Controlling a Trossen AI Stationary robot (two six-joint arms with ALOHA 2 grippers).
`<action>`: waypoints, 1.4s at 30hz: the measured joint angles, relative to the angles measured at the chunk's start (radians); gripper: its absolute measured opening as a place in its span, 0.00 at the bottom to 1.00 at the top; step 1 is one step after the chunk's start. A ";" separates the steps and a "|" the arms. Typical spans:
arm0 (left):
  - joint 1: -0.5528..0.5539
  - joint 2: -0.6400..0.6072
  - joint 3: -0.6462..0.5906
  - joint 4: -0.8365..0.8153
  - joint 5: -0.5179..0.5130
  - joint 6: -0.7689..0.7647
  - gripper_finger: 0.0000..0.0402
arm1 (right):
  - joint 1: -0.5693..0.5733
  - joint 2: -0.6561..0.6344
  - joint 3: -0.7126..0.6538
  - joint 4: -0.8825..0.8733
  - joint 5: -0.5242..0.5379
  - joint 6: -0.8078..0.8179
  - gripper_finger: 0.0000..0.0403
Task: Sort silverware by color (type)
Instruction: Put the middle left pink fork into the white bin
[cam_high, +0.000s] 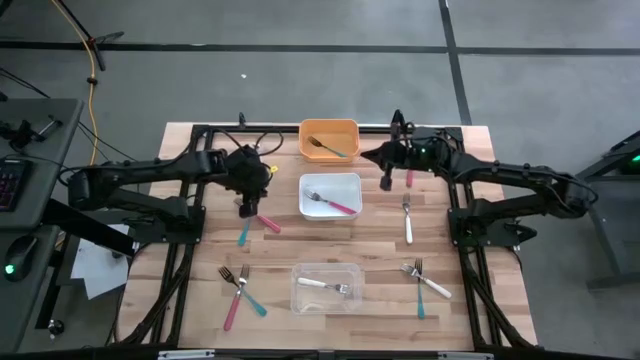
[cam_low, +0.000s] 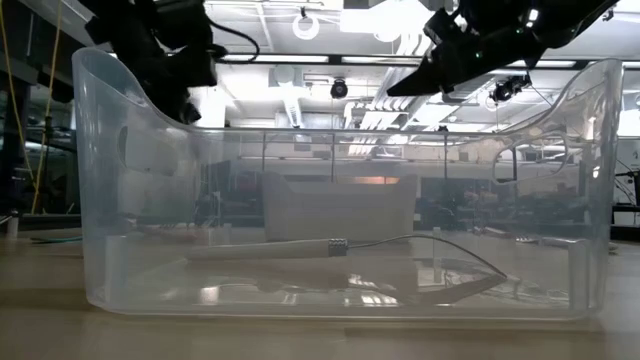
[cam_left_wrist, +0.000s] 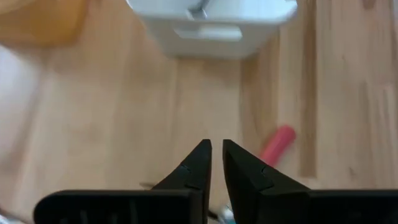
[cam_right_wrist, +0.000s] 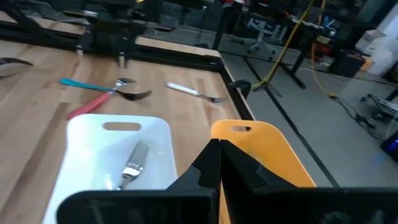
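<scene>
My left gripper (cam_high: 247, 207) hangs over the table's left-middle, fingers pointing down with a narrow gap between them (cam_left_wrist: 217, 146), holding nothing. A pink-handled fork (cam_high: 266, 223) (cam_left_wrist: 277, 144) and a teal-handled fork (cam_high: 243, 236) lie on the wood just beside it. My right gripper (cam_high: 386, 182) (cam_right_wrist: 219, 149) is shut and empty, and hovers right of the orange bin. A pink handle (cam_high: 408, 178) and a white-handled fork (cam_high: 408, 226) lie beside it on the table. Two forks, pink and teal, (cam_high: 240, 290) lie near-left, and a white and a teal one (cam_high: 424, 282) near-right.
The orange bin (cam_high: 345, 127) at the far edge holds one fork. In the white bin lies a pink-handled fork (cam_high: 336, 204). The clear bin (cam_high: 300, 300) near the front holds a white-handled fork (cam_low: 300, 247) and fills the low view. Black frame rails run along both table sides.
</scene>
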 joint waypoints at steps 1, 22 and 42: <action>0.000 0.005 0.000 -0.016 0.017 -0.001 0.11 | -0.009 0.000 0.000 0.000 0.000 -0.001 0.00; -0.005 0.200 0.000 -0.091 0.050 0.100 0.36 | -0.123 0.000 0.000 0.022 -0.016 -0.087 0.00; -0.113 0.369 0.000 -0.059 -0.103 0.211 0.35 | -0.134 0.001 0.000 0.044 -0.059 -0.108 0.00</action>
